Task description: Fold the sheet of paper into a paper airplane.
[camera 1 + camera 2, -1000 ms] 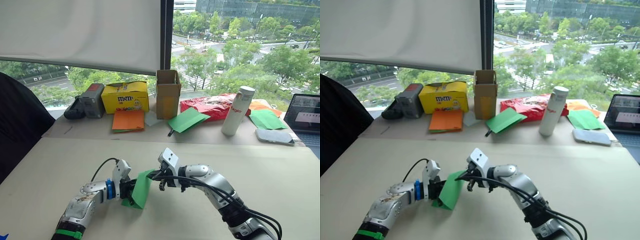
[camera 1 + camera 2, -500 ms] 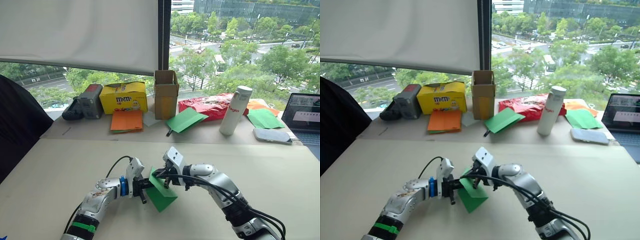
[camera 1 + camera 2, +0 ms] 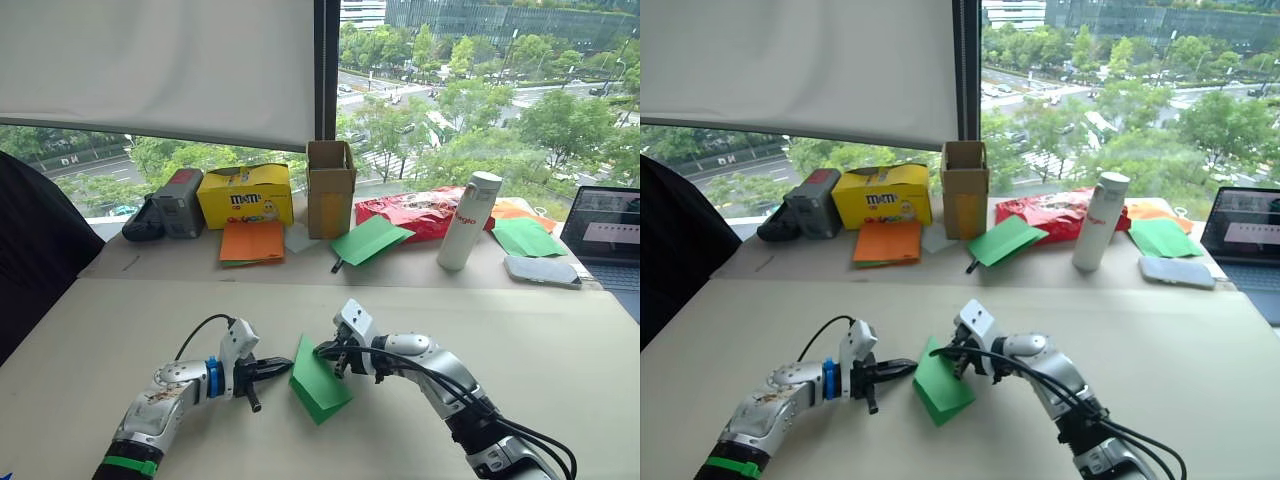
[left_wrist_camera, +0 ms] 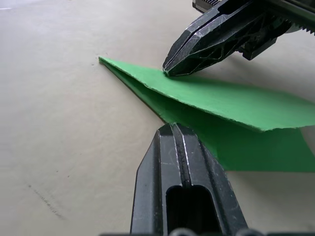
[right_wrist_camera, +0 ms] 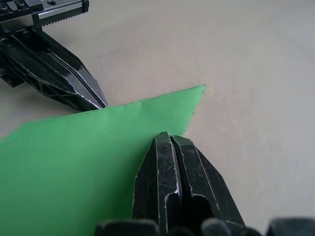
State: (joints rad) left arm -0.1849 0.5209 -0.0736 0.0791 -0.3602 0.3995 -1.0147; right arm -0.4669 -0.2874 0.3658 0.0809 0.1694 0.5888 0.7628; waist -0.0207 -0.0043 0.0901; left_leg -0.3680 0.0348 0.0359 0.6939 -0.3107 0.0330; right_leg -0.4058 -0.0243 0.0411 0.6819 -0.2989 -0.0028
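Your sheet of paper (image 3: 318,381) lies on the beige table (image 3: 520,330), between the two grippers and close in front of you. It is bright green and folded over on itself: in the left wrist view you see an upper layer (image 4: 236,101) lifted off a lower one, the two meeting at a sharp pointed corner that rests on the tabletop. The upper edge looks slightly ragged. From the head camera it reads as a tilted, layered wedge with one edge raised toward the right gripper.

Your right gripper (image 3: 327,352) has its fingers pressed together on the raised edge of the paper; the right wrist view shows the two fingertips (image 5: 170,162) closed with green paper running under them.

Your left gripper (image 3: 276,368) sits just beside the paper's left edge, fingers closed together with nothing between them, the tip near the paper but not gripping it.
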